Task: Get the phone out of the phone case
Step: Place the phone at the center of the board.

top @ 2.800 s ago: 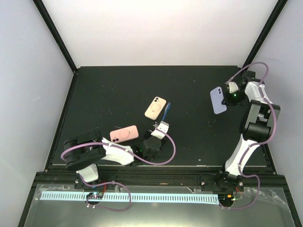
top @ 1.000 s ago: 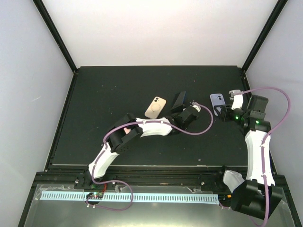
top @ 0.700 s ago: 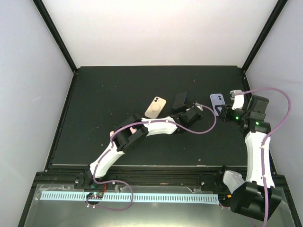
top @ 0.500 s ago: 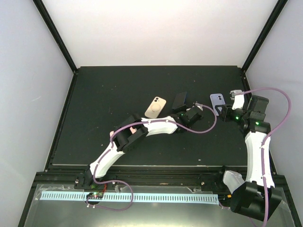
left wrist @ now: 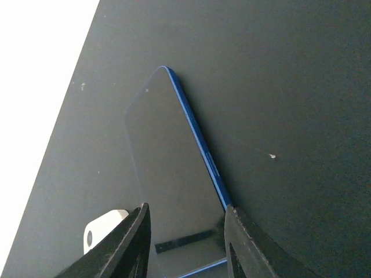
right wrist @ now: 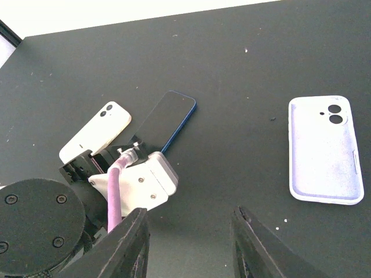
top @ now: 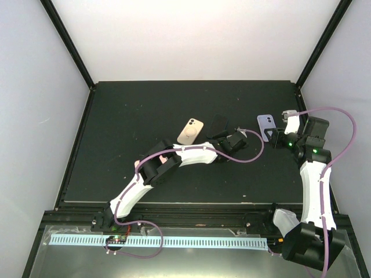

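Note:
The dark phone (left wrist: 168, 168) with a blue edge lies screen up on the black table (top: 145, 110). My left gripper (left wrist: 186, 208) is open, its fingers standing either side of the phone's near end without gripping it. From above, the phone (top: 217, 124) is just beyond the left gripper (top: 225, 136). The empty lavender phone case (right wrist: 322, 150) lies flat to the right, also seen from above as the lavender case (top: 265, 122). My right gripper (right wrist: 189, 211) hangs open over bare table near that case, with nothing between its fingers; from above the right gripper (top: 275, 138) is just right of the left one.
A cream phone-shaped item (top: 190, 131) with two camera lenses lies left of the phone. A sliver of a pink case (top: 138, 165) shows under the left arm. The left wrist housing (right wrist: 142, 179) sits close in front of the right gripper. Black frame rails edge the table.
My left gripper has gone from shut to open, letting go of the blue-edged phone, which now rests on the table. The right arm has moved up and sideways.

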`<state>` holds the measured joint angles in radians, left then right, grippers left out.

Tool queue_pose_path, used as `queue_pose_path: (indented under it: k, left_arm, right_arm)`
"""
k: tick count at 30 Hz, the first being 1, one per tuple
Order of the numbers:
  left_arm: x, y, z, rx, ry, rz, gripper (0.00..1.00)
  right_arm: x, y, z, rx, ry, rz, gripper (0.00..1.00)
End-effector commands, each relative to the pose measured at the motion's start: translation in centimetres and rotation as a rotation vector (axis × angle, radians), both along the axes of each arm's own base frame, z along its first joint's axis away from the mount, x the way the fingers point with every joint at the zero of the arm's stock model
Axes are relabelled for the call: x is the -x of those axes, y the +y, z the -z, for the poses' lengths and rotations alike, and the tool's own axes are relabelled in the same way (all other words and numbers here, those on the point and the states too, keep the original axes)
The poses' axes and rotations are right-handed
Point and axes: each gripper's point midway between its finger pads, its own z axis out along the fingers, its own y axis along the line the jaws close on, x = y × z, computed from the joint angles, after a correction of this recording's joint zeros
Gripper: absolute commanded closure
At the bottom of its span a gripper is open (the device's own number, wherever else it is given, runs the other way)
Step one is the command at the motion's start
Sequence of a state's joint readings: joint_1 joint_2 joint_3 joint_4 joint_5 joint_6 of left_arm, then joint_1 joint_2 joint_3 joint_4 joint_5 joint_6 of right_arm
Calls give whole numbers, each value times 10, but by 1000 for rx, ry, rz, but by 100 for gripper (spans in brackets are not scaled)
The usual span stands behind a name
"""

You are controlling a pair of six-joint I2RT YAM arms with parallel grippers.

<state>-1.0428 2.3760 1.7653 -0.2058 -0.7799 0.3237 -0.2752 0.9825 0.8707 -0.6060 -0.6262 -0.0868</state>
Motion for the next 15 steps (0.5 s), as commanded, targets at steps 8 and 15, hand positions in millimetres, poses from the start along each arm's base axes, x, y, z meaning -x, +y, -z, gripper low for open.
queue_pose_path:
  k: [8,15]
  left_arm:
    - [10,5,-25,227,126,-56,51]
    - [21,31,-37,357,259,-84,25]
  right_arm:
    - [-3,-3,-1,12,-13,14,61]
    - [-3,-2,-2,14,-16,7,61]
